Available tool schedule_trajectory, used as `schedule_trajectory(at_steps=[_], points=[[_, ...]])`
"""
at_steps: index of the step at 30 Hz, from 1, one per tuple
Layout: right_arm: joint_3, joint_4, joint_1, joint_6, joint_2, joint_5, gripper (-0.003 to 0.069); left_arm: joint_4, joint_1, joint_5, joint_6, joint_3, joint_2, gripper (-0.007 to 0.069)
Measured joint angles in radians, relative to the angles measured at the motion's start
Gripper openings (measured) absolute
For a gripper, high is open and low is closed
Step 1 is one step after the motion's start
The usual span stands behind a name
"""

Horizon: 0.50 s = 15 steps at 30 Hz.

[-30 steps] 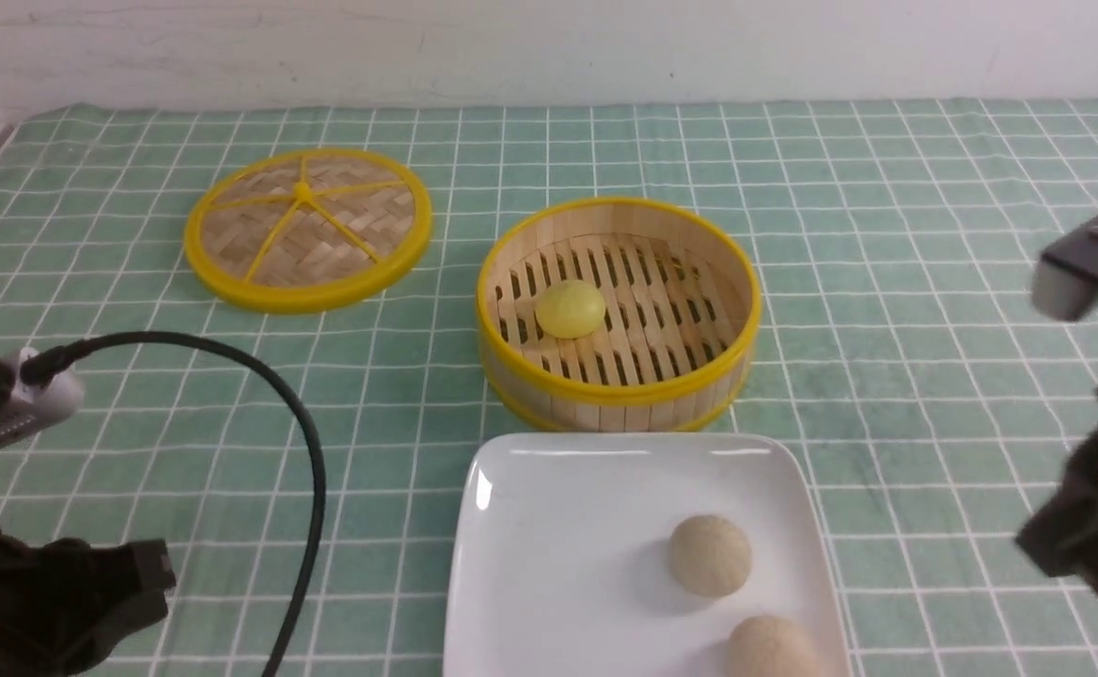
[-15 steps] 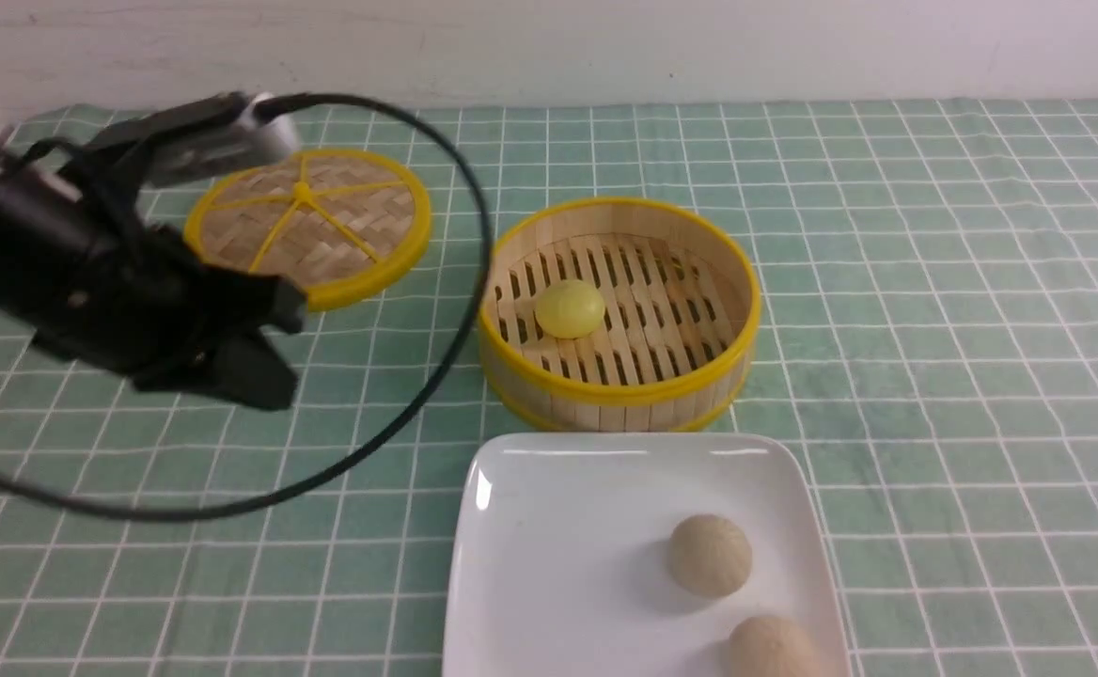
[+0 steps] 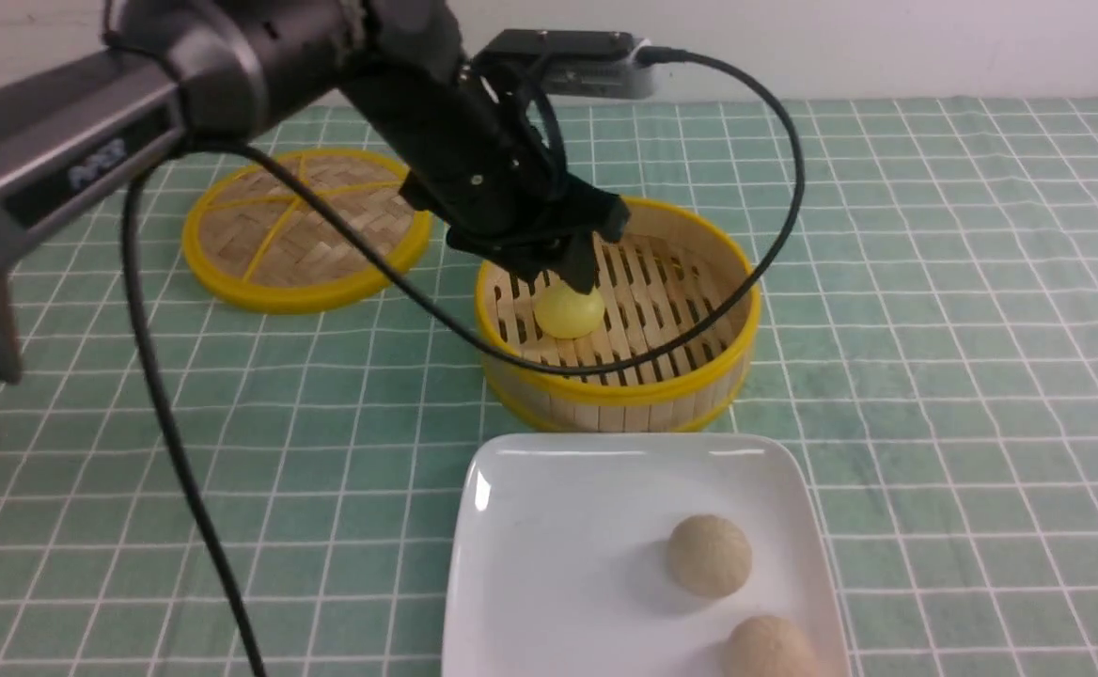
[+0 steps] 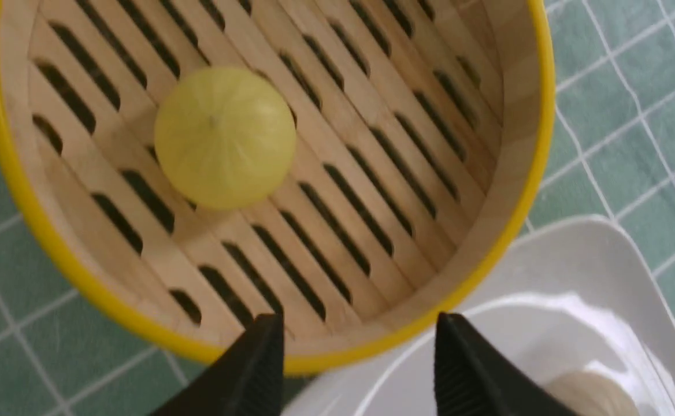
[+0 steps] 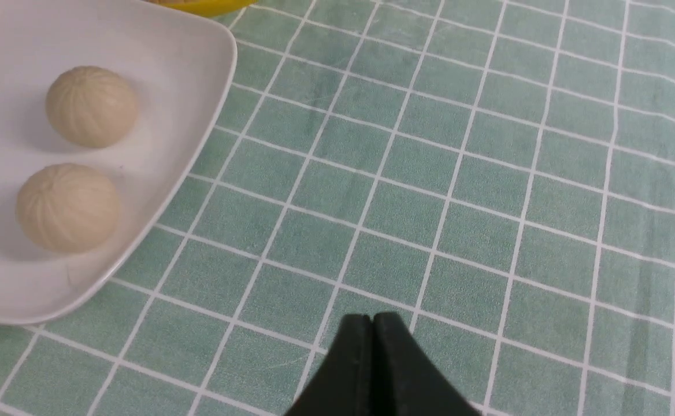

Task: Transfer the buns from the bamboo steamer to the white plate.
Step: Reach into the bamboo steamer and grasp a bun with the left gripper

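Yellow bun (image 3: 568,311) is the last in the steamer (image 3: 620,392), two cream buns (image 3: 710,555) already on the plate (image 3: 549,545); left jaws spread, right jaws clenched.

You get bright, even light from above. Glare sits at the plate's (image 3: 549,564) 10 o'clock corner. The buns (image 3: 710,555) cast soft shadows toward 8 o'clock. The arm (image 3: 60,160) at the frame's 9 o'clock looks blurred.
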Motion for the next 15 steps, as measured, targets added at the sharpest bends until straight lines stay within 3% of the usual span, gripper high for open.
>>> schedule_trajectory(at_steps=[4,15], points=[[0.0,0.0,0.0,0.0,0.0,-0.001,0.0001,0.014,-0.002,-0.073,-0.01,-0.041,0.092,0.0463],[0.0,0.0,0.0,0.0,0.0,-0.002,0.0011,0.05,-0.002,-0.133,-0.011,-0.041,0.212,0.0468]])
